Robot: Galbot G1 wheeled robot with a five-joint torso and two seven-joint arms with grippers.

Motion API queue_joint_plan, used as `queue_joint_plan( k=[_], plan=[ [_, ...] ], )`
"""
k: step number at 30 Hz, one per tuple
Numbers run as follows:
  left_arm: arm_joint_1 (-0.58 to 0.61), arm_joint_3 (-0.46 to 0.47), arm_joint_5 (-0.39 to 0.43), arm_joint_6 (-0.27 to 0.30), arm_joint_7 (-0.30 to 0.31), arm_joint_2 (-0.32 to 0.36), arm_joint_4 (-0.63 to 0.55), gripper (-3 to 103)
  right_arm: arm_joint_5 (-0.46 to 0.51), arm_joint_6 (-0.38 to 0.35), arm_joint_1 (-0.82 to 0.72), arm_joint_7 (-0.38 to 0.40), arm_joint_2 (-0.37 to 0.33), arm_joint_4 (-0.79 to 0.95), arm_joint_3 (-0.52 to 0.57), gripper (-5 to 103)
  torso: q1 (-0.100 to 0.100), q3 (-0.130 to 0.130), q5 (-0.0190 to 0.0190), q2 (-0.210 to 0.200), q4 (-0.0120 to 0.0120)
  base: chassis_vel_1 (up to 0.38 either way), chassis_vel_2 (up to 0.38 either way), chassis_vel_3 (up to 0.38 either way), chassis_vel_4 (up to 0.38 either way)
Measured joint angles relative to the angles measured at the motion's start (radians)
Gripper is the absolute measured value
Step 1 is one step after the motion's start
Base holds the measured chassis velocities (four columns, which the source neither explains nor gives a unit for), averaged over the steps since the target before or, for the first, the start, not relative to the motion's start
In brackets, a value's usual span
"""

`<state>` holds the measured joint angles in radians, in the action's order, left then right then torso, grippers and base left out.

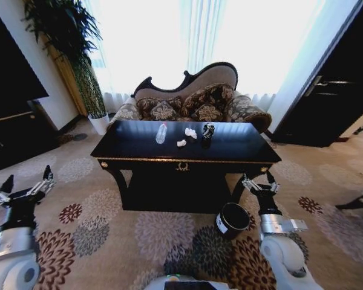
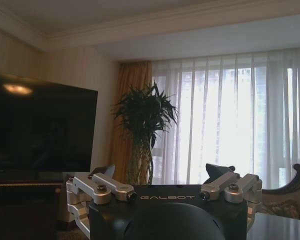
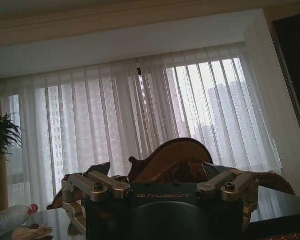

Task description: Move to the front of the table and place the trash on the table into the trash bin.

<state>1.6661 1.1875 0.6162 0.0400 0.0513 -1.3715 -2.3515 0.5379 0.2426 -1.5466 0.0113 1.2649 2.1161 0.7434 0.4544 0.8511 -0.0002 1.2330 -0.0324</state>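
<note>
The glossy black table (image 1: 133, 147) with gold trim stands straight ahead. On its top lie a clear bottle (image 1: 161, 133), two white paper bits (image 1: 190, 133) (image 1: 181, 143) and a small dark patterned item (image 1: 207, 131). The round black trash bin (image 1: 232, 219) sits on the carpet by the table's front right leg. My left gripper (image 1: 29, 177) hangs open at the left, well short of the table. My right gripper (image 1: 258, 179) is open above the bin, near the table's right corner. In the right wrist view, the open gripper (image 3: 157, 172) faces the sofa and window, with the bottle (image 3: 10, 220) and a paper bit (image 3: 32, 231) at the lower left.
A patterned sofa (image 1: 193, 99) stands behind the table, before curtained windows. A tall potted plant (image 1: 78, 54) and a dark TV cabinet (image 1: 12, 130) are on the left, with a dark door (image 1: 333, 96) on the right. Flowered carpet lies between me and the table.
</note>
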Motion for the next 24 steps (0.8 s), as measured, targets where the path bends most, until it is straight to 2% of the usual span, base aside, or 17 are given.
queue_joint_plan(
  k=[24],
  plan=[
    [-0.019, -0.03, -0.022, 0.0, -0.007, 0.004, 0.024, 100, 0.0, -0.014, 0.013, 0.006, -0.008, -0.013, 0.021, 100, -0.001, 0.0, 0.0, 0.0, -0.0001, -0.107, 0.099, 0.105, -0.097]
  ],
)
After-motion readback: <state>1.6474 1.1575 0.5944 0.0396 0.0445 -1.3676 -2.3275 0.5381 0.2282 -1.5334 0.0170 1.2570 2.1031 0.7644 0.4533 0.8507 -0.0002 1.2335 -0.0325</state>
